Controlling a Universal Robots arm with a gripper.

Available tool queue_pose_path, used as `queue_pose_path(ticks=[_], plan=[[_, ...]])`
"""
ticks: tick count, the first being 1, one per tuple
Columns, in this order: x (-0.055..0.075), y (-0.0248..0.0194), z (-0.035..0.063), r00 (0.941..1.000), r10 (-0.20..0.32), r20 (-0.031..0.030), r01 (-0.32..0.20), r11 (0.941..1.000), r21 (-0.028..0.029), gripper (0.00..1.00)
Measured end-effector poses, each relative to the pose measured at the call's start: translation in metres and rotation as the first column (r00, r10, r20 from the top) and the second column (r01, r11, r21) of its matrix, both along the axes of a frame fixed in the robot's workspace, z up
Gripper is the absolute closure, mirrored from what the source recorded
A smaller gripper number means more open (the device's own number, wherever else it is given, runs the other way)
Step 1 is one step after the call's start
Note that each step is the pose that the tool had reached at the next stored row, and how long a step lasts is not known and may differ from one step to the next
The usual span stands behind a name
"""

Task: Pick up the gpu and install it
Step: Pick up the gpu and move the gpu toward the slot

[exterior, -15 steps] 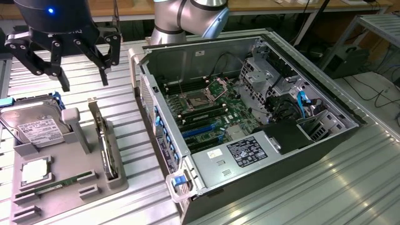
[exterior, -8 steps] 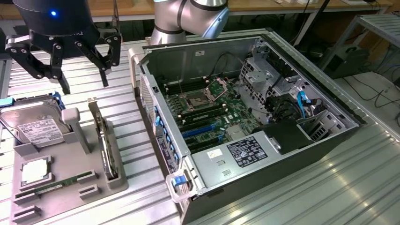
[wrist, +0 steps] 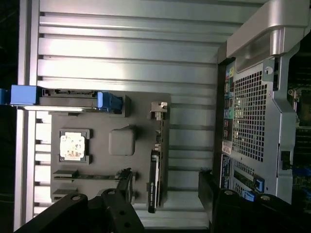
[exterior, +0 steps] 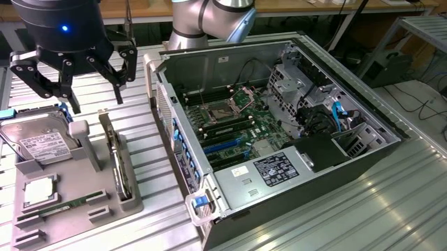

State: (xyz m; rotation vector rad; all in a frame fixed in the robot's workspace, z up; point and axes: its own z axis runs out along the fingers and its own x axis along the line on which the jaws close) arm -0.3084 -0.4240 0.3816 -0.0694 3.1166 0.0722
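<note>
The black multi-fingered gripper (exterior: 96,102) hangs spread wide and empty. The ribbed aluminium bench (exterior: 349,209) carries an open black-and-silver computer tower (exterior: 202,63) laid on its side, green motherboard (exterior: 237,123) facing up, likely so cards drop in from above. Beside it, under the gripper, a grey moulded parts tray (exterior: 73,180) stands the dark flat gpu (exterior: 117,157) on edge in a slot, probably offering both faces for a pinch. The silver hard drive (exterior: 38,144) bears a white label, its print unreadable.
</note>
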Motion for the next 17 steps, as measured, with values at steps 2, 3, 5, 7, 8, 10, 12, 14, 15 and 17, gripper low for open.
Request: queue_pose_path(ticks=[2, 3, 5, 7, 8, 10, 12, 14, 15, 17], plan=[[0.000, -0.0037, -0.0007, 1.0000, 0.000, -0.0002, 0.000, 1.0000, 0.0000, 0.34], [0.000, -0.0058, -0.0009, 1.0000, 0.000, -0.0004, 0.000, 1.0000, 0.0000, 0.34], [0.000, -0.0084, -0.0016, 1.0000, 0.000, -0.0006, 0.000, 1.0000, 0.0000, 0.34], [0.000, -0.0090, -0.0037, 1.0000, 0.001, -0.0005, -0.001, 1.0000, 0.0000, 0.34], [0.000, -0.0091, -0.0053, 1.0000, 0.001, -0.0008, -0.001, 1.0000, -0.0001, 0.34], [0.000, -0.0091, -0.0090, 1.0000, 0.001, -0.0007, -0.001, 1.0000, -0.0001, 0.34], [0.000, -0.0091, -0.0111, 1.0000, 0.001, -0.0015, -0.001, 1.0000, -0.0002, 0.34], [0.000, -0.0091, -0.0124, 1.0000, 0.001, -0.0048, -0.001, 1.0000, -0.0001, 0.34], [0.000, -0.0091, -0.0132, 1.0000, 0.001, -0.0068, -0.001, 1.0000, -0.0001, 0.34], [0.000, -0.0091, -0.0149, 0.9999, 0.000, -0.0107, 0.000, 1.0000, -0.0001, 0.34]])
